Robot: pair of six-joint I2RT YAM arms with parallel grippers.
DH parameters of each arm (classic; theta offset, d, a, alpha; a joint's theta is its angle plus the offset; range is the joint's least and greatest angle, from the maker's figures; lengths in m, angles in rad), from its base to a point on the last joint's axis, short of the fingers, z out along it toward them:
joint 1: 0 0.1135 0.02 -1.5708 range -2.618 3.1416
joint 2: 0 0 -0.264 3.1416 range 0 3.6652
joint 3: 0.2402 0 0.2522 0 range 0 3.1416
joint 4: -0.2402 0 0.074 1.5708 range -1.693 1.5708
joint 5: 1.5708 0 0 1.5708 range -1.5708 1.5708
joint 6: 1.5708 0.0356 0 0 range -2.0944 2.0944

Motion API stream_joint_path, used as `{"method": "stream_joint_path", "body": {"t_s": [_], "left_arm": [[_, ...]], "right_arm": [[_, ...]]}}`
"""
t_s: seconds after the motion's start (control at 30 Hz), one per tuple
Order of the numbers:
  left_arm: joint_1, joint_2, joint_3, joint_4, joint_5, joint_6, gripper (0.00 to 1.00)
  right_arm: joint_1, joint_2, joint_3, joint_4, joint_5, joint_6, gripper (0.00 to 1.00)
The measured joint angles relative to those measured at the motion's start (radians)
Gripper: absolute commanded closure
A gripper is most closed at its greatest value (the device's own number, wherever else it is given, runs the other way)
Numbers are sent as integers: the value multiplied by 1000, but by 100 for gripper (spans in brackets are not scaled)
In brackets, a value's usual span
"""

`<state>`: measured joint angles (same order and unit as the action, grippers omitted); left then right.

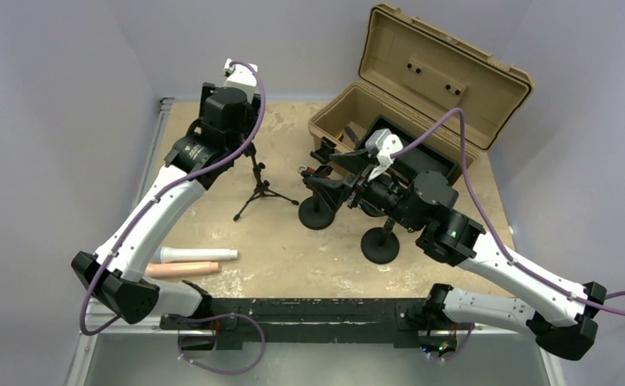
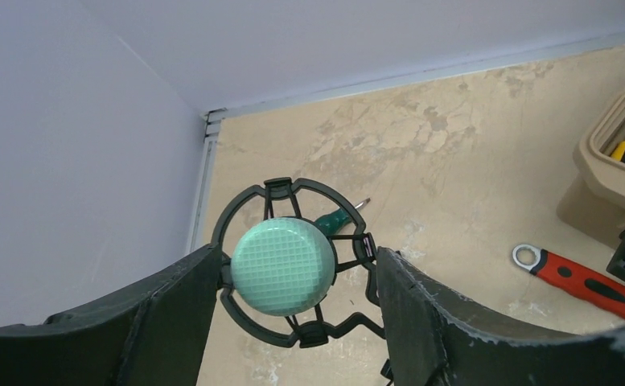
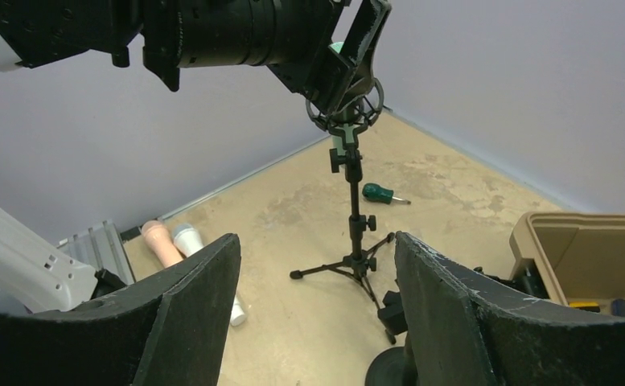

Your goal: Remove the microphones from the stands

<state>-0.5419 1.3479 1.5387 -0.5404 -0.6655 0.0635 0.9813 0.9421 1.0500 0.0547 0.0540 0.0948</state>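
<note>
L gripper [image 2: 297, 261] around mic [image 2: 283, 267] in shock mount [image 2: 244, 201] atop thin tripod stand [image 3: 355, 233], upper left of top view.
Lower left: smooth white tube [image 1: 195, 255] + peach tube [image 1: 182, 269] on mottled beige desk [image 1: 293, 249]. Mint mesh-dome mic, black wire mount; L jaws half-wide, flanking the ring, gap to dome. Green screwdriver [image 2: 335, 219] behind, red wrench [image 2: 586, 281] at right. Centre: two black round bases [image 1: 317, 213] near R gripper [image 3: 315, 241], jaws wide, empty. Upper right: open tan case [image 1: 421, 104].
</note>
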Motion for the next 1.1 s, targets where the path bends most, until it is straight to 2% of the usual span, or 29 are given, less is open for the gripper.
{"method": "stream_joint_path", "body": {"t_s": [0.17, 0.57, 0.77, 0.93, 1.1], "left_arm": [[6, 27, -18, 1, 4, 0, 39], [23, 27, -29, 8, -1, -1, 39], [29, 29, -31, 7, -1, -3, 58], [31, 28, -29, 5, 0, -8, 78], [31, 28, -4, -30, 15, -11, 90]], "right_arm": [[0, 0, -3, -10, 7, 3, 32], [0, 0, -8, -41, 7, 7, 32], [0, -1, -8, -47, 7, 11, 32], [0, -9, -16, -50, 8, 15, 32], [0, -24, -21, -52, 12, 18, 32]]}}
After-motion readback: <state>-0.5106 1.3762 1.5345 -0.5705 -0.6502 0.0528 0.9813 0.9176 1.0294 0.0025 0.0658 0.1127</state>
